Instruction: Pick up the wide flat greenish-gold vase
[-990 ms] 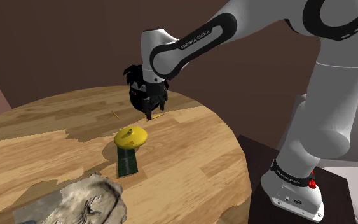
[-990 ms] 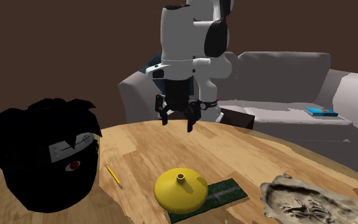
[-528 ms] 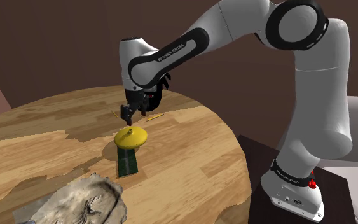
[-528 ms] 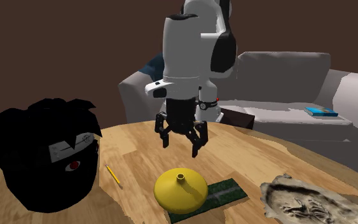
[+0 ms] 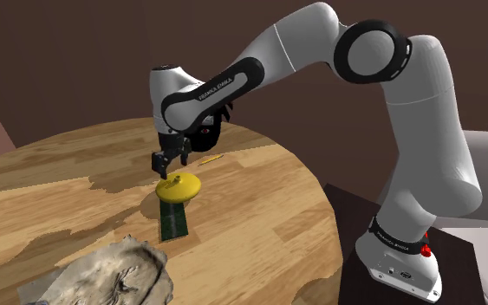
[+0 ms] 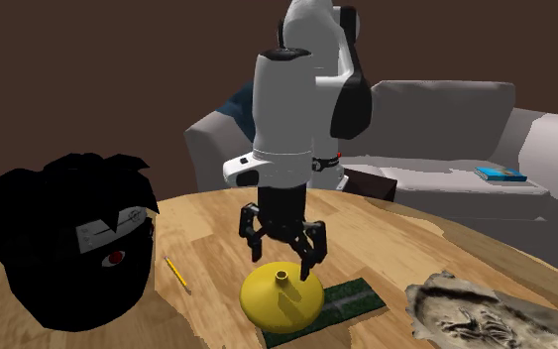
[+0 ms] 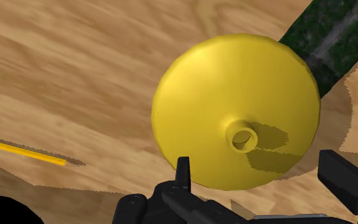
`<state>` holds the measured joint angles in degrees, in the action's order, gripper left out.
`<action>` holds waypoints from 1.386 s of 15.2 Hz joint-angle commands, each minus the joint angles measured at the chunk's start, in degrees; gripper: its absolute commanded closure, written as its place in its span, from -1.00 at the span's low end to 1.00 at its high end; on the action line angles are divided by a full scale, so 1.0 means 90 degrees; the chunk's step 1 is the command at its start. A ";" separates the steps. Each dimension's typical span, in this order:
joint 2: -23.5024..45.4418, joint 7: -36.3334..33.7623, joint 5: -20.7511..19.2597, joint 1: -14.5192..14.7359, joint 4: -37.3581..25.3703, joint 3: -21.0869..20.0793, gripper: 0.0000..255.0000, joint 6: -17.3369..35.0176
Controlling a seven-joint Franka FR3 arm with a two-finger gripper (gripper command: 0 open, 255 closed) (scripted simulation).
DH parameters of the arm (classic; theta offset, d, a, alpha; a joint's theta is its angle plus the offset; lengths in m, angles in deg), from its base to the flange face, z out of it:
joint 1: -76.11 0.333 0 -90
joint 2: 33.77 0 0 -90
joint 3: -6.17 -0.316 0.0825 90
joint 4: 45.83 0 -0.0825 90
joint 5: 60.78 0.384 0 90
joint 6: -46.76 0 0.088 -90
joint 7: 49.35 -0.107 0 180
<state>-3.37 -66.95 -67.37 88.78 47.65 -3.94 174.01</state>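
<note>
On the round wooden surface, seen in the second exterior view from left to right, come a shaggy black lump, a thin yellow pencil, the yellow vase and a grey crumpled mass. The vase stands upright near the middle of the wood, a squat disc far wider than it is tall. Its small neck opens straight up, and its round outline gives no long axis across the wood. The black pincer hangs just above it with fingers spread apart, one to each side of the neck, clasping nothing. I cannot tell whether a fingertip grazes the yellow top. In the wrist view the vase lies ahead of the two fingers, with the neck hole between their lines. A dark green strip runs out from under the vase toward that view's right, and the part beneath the vase is hidden. The black lump is cut by the left edge and the grey mass by the bottom edge; what either one is stays hard to make out. In the shoulder view the vase sits well in from the rim, with bare wood open to that view's right. The pencil lies near the vase but apart from it, and the grey mass is well clear.
</note>
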 commanded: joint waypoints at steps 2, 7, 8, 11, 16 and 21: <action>0.0128 -0.0026 -0.0031 0.0017 0.0065 0.0016 -1.00 0.0195; 0.0147 -0.0023 -0.0035 0.0013 0.0079 0.0020 1.00 0.0229; 0.0147 -0.0023 -0.0035 0.0013 0.0077 0.0020 1.00 0.0227; 0.0146 -0.0023 -0.0035 0.0013 0.0081 0.0020 1.00 0.0229; 0.0065 -0.0017 -0.0017 0.0011 0.0035 0.0007 1.00 0.0103; -0.0135 0.0013 0.0030 -0.0004 -0.0100 -0.0021 1.00 -0.0229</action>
<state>-4.16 -66.84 -67.19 88.73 47.13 -4.05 172.74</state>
